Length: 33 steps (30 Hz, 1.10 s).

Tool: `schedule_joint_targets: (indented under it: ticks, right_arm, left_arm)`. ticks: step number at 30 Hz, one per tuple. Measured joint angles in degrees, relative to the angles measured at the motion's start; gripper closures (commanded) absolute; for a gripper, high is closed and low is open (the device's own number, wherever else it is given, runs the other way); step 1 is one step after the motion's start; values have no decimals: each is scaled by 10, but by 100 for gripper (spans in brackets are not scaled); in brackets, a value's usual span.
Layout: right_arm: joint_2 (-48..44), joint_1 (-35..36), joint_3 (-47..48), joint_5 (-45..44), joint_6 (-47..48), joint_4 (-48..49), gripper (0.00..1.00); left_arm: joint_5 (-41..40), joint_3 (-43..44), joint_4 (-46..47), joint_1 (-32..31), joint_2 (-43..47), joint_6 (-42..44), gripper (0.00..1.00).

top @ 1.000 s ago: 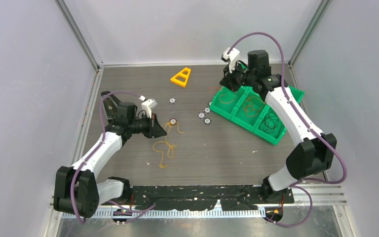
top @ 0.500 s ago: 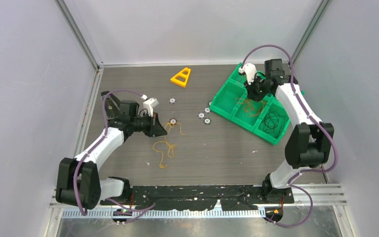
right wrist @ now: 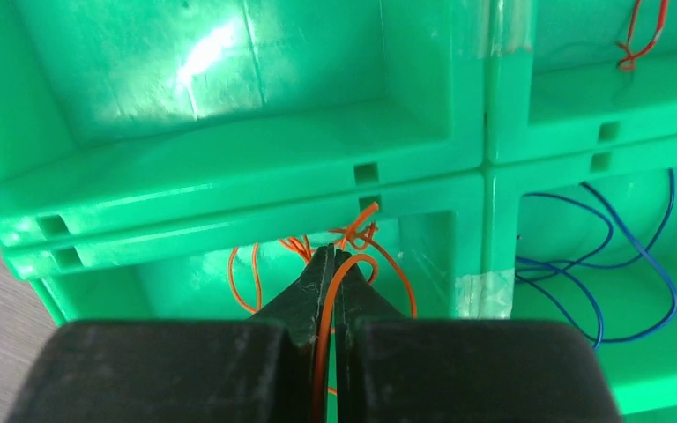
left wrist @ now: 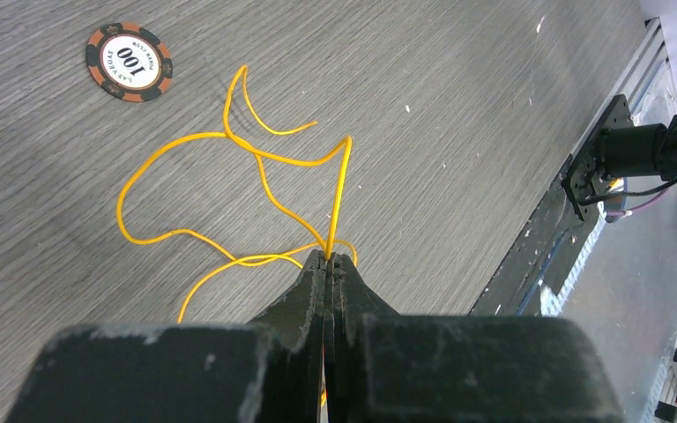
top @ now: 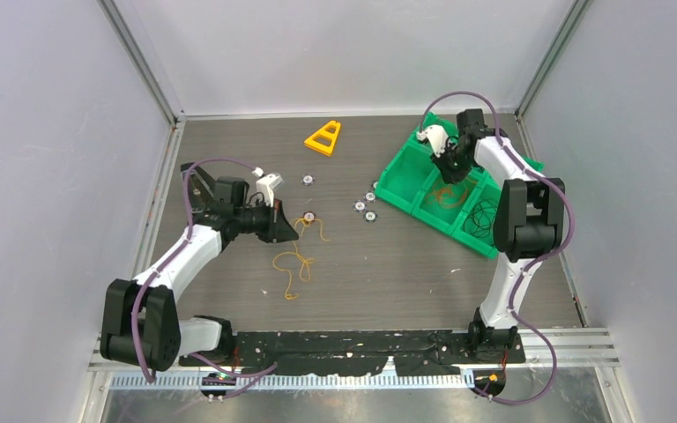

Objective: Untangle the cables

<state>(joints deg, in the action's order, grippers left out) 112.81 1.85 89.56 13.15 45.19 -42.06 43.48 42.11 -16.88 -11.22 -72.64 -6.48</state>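
Note:
A thin yellow wire [left wrist: 256, 167] lies in loose loops on the table; it also shows in the top view [top: 293, 263]. My left gripper [left wrist: 331, 258] is shut on this yellow wire, low over the table [top: 293, 231]. My right gripper [right wrist: 335, 256] is shut on a thin orange wire [right wrist: 353, 264] and hangs over the middle compartment of the green bin [right wrist: 229, 185], where more orange wire [top: 448, 194] lies. In the top view the right gripper [top: 451, 173] is above that bin [top: 391, 196].
A poker chip [left wrist: 129, 61] lies by the yellow wire. Several small round pieces [top: 364, 206] sit mid-table. A yellow triangle [top: 323, 137] lies at the back. Other bin compartments hold dark wires [top: 483, 220], blue wires [right wrist: 617, 256] and a red wire [right wrist: 639, 35].
My right arm swung from behind the bin's left end to over the bin and lowered toward the middle compartment. My left gripper stayed practically still with the yellow wire.

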Motion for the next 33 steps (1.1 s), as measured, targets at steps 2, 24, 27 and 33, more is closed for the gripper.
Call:
schedule_joint_targets:
  ticks: [2, 24, 27, 33]
  right_arm:
    - [-8, -5, -13, -6, 11, 7, 92]
    - [-259, -1, -13, 231, -79, -44, 2]
    - [-289, 20, -23, 273, -104, -39, 2]
    - [-318, 65, -73, 311, -129, -35, 2]
  left_arm:
    - [0, 0, -1, 0, 0, 1, 100]
    - [7, 172, -52, -172, 36, 26, 100]
    - [36, 224, -63, -206, 39, 27, 100]
    - [82, 278, -70, -170, 62, 38, 100]
